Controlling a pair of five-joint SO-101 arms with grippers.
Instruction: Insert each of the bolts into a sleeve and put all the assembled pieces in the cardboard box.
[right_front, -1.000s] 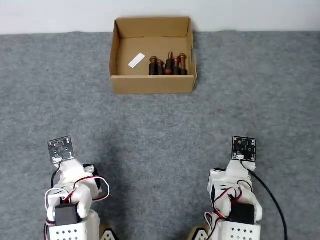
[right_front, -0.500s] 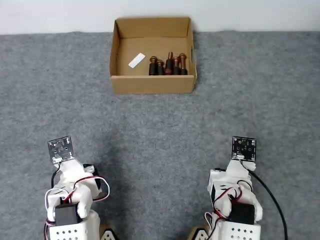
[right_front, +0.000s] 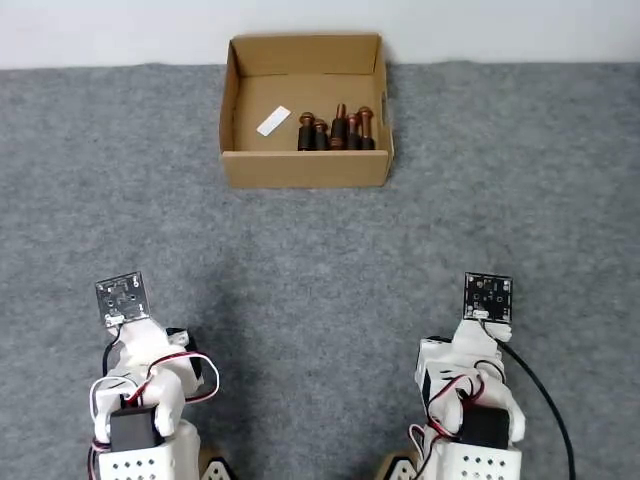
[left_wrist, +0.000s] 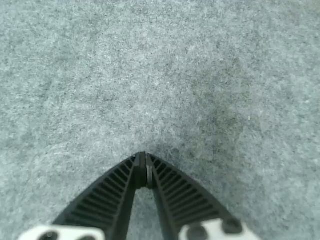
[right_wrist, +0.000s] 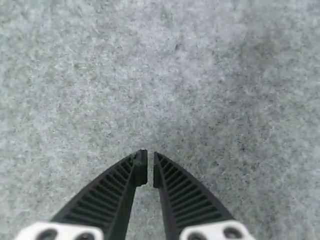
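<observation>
Grey felt mat (right_front: 320, 240) covers the table. The cardboard box (right_front: 305, 168) sits open-topped at the mat's far edge, with a white wall (right_front: 500, 30) behind it. A white slip (right_front: 273, 121) lies on the box floor, nearer the left wall than the right. Two arms (right_front: 145, 385) sit folded well apart from the box on its near side, one out beyond each front corner. A broad stretch of mat lies between them and the front wall. A black cable (right_front: 545, 400) trails from one arm.

The left gripper (left_wrist: 145, 167) has its jaws pressed together at the tips, with nothing between them and only mat beneath. Whether the tips touch the mat cannot be told. The right gripper (right_wrist: 149, 170) has its jaws drawn in to a hairline gap, also with nothing gripped, over the same grey felt.

The assembled pieces (right_front: 336, 130) are in the box, about five of them packed side by side in a tight row. The row runs from near the middle of the front wall to the right wall. Each is a dark sleeve with a copper-coloured bolt head. Their long axes are parallel, with the heads toward the back wall as seen from above. They may instead be standing upright; the high view does not settle it.
</observation>
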